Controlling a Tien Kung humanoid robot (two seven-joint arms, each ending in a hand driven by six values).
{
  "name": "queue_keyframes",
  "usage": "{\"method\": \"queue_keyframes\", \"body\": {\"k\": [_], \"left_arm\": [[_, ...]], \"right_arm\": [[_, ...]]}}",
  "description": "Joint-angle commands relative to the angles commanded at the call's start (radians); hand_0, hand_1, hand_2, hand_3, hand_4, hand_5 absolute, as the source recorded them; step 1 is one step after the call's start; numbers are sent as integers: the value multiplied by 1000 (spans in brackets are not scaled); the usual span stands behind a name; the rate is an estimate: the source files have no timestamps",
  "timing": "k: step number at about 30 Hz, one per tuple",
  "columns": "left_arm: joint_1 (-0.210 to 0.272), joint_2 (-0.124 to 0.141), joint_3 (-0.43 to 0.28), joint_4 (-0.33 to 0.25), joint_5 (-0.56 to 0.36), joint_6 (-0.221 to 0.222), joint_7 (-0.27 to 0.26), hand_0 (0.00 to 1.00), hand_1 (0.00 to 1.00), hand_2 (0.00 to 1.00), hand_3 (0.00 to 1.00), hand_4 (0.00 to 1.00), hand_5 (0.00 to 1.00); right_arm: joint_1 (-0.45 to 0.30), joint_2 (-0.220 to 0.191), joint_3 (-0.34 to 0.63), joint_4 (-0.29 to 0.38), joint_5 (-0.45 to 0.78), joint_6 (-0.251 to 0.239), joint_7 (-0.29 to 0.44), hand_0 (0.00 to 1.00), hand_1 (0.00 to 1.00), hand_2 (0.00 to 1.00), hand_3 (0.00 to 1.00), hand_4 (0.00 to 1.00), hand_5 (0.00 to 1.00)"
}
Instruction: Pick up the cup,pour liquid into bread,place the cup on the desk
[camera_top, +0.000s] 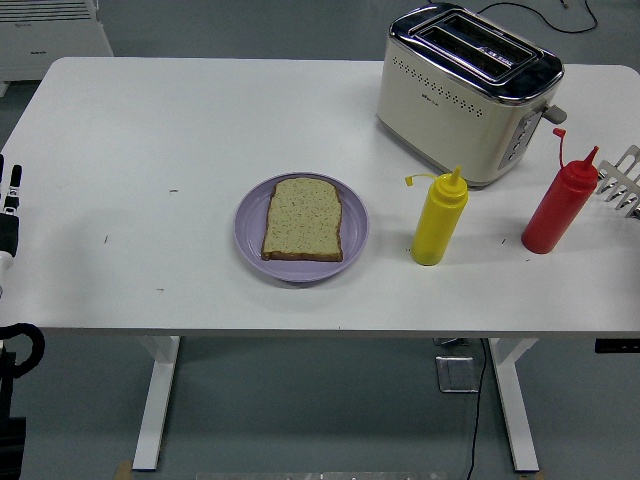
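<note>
Sitting on purple plate (251, 237) mid-bench: bread (303, 219), open room left
Right hand (622, 181) at right edge beside red bottle (560, 207), fingers spread, holding nothing; yellow bottle (438, 219) near toaster (465, 90); left hand (9, 200) at left edge, grip can't tell

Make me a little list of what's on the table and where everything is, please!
Plate: purple plate, table middle
Bread: one bread slice lying on the plate
Yellow bottle: upright, right of plate, cap off
Red bottle: upright, far right
Toaster: back right, slots empty
Right robot hand: at right edge, beside red bottle
Left robot hand: at left edge
</note>
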Motion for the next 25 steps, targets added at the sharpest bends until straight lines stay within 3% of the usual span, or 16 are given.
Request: {"method": "queue_keyframes", "body": {"k": [25], "left_arm": [[2,0,0,0,0,1,0,786,743,733,683,567,998]], "right_arm": [[0,2,-1,-1,2,3,-2,799,739,794,816,666,670]]}}
